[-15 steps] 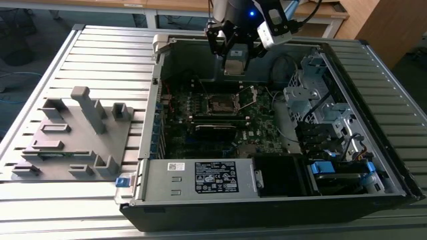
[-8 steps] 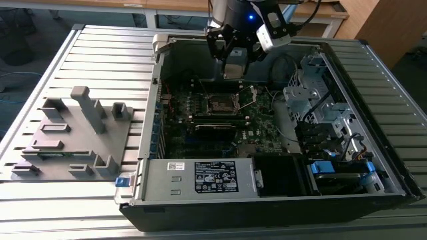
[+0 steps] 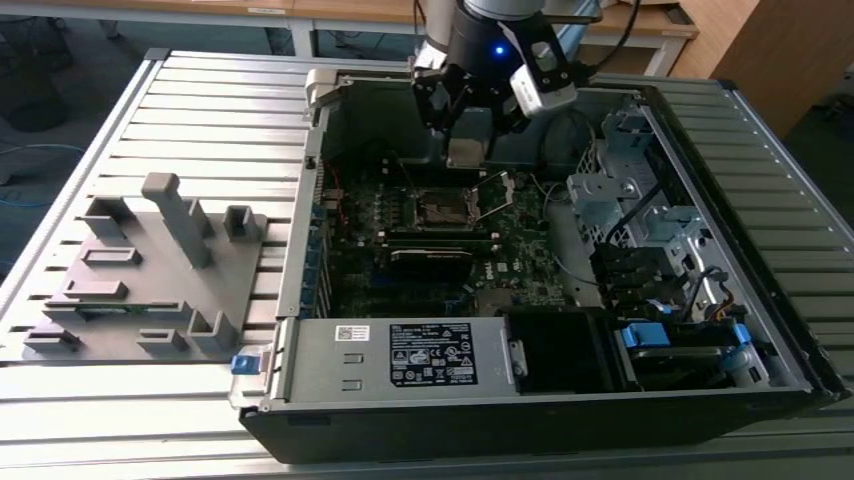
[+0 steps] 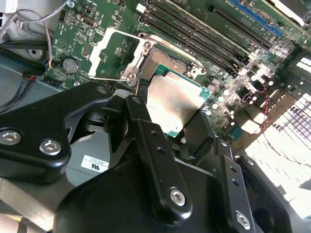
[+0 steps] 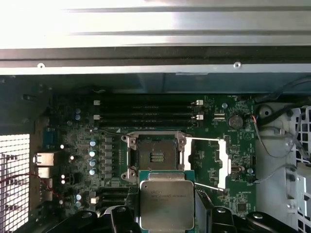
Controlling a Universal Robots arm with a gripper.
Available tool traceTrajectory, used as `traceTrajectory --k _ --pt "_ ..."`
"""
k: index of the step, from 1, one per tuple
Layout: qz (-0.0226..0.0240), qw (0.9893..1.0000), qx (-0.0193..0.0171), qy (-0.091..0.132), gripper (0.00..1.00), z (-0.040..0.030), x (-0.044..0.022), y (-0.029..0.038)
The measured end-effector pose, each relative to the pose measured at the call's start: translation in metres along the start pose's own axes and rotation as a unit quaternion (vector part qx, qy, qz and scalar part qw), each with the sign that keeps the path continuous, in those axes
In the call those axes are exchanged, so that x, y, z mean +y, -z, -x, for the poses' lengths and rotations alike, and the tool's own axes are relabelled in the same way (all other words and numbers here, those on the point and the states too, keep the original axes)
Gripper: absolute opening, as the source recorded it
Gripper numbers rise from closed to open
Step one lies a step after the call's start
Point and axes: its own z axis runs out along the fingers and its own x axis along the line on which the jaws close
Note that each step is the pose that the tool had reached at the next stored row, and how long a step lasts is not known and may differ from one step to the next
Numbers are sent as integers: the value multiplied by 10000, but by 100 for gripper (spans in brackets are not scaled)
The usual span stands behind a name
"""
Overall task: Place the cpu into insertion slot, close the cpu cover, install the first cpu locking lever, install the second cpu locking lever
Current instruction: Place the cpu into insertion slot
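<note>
My gripper [image 5: 166,213] is shut on the cpu [image 5: 166,204], a flat square chip with a silvery face held by its two side edges between black fingers [image 4: 146,121]. In the exterior view the cpu [image 3: 467,150] hangs above the far part of the motherboard, inside the open computer case. The insertion slot [image 5: 155,156] lies uncovered just beyond the chip, a dark square socket in a metal rim; it also appears as the insertion slot [image 3: 443,207]. The cpu cover [image 5: 210,162] is swung open to one side of the socket, with thin wire levers [image 5: 206,186] along it.
Long black memory slots [image 5: 146,116] run beside the socket. The case wall [image 3: 320,130] rises at the exterior view's left, a drive cage [image 3: 627,190] and cables at its right, a power supply [image 3: 400,355] in front. A grey fixture plate [image 3: 147,270] lies on the slatted table.
</note>
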Motion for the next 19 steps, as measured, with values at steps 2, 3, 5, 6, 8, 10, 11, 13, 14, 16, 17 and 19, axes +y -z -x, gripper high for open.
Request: traceTrajectory --k 2,3,5,6,8,10,11,13,14,16,17,19 --pt "0 10000 0 25 54 1 -2 -33" --pt "0 10000 0 39 54 1 -2 -49" --pt "-1 10000 2 61 54 1 -3 -68" --pt "-2 10000 2 65 54 1 -3 -70" --pt "-2 10000 2 65 54 1 -3 -72" --pt "0 10000 2 68 54 1 -3 -79" --pt "0 10000 2 73 54 1 -4 -83" --pt "3 10000 3 89 54 1 -4 -93" --pt "8 10000 3 97 54 0 -5 -99" --pt "47 9999 4 112 54 -1 -5 -107" --pt "56 9999 3 115 54 -1 -5 -111" --pt "57 9999 4 116 54 -1 -5 -111"
